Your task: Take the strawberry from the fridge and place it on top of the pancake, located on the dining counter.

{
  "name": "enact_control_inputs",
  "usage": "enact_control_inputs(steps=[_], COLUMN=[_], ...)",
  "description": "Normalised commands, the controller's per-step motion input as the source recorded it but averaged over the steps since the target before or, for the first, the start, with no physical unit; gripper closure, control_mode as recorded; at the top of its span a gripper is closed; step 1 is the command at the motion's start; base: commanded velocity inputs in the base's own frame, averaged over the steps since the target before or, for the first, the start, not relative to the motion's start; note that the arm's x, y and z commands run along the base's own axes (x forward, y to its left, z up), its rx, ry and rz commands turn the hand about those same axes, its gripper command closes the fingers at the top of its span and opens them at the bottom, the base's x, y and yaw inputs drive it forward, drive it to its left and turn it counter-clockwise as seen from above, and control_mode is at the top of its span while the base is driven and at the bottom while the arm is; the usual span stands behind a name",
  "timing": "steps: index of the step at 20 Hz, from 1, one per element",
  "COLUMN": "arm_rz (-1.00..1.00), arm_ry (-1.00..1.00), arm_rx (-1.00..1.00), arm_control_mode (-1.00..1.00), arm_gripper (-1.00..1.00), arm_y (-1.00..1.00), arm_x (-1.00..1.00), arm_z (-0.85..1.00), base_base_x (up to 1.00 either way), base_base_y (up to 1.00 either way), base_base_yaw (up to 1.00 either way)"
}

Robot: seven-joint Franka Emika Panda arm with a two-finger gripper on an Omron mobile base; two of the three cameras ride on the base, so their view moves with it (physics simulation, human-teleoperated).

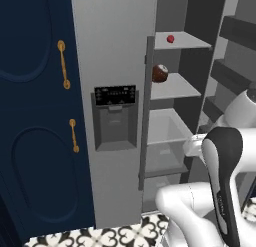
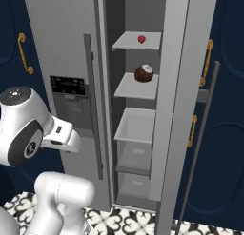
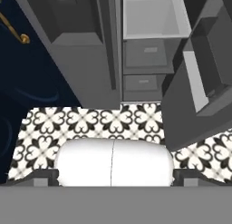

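Clearly the risk lies in the reach: the strawberry [image 1: 170, 39] sits on the top shelf [image 2: 127, 41] of the open fridge [image 1: 117, 51], near the shelf's middle, while the pincer [image 3: 116, 175] hangs low with its jaws spread wide and empty, pointing down at the patterned floor [image 3: 90, 123] before the lower drawers [image 3: 145, 53]. Rising from there, the arm could clip the open door [image 2: 178, 86] or the shelf edge, and a berry so small and round may well roll away or squirt out from between the fingertips. The brown ball [image 2: 144, 73] on the shelf below could be grabbed by mistake.
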Motion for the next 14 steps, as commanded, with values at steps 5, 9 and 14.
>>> enact_control_inputs(steps=[5, 9, 14], arm_rz=[-0.15, 0.0, 0.0], arm_ry=[-0.03, 0.0, 0.0], arm_rx=[0.0, 0.0, 0.0], arm_control_mode=[1.0, 1.0, 1.0], arm_gripper=[-1.0, -1.0, -1.0], arm_y=[-0.02, 0.0, 0.0], arm_x=[-0.03, 0.0, 0.0], arm_z=[0.0, 0.0, 0.0], base_base_x=[0.0, 0.05, 0.58], base_base_y=[0.0, -0.03, 0.0], base_base_yaw=[-0.14, -0.31, -0.14])
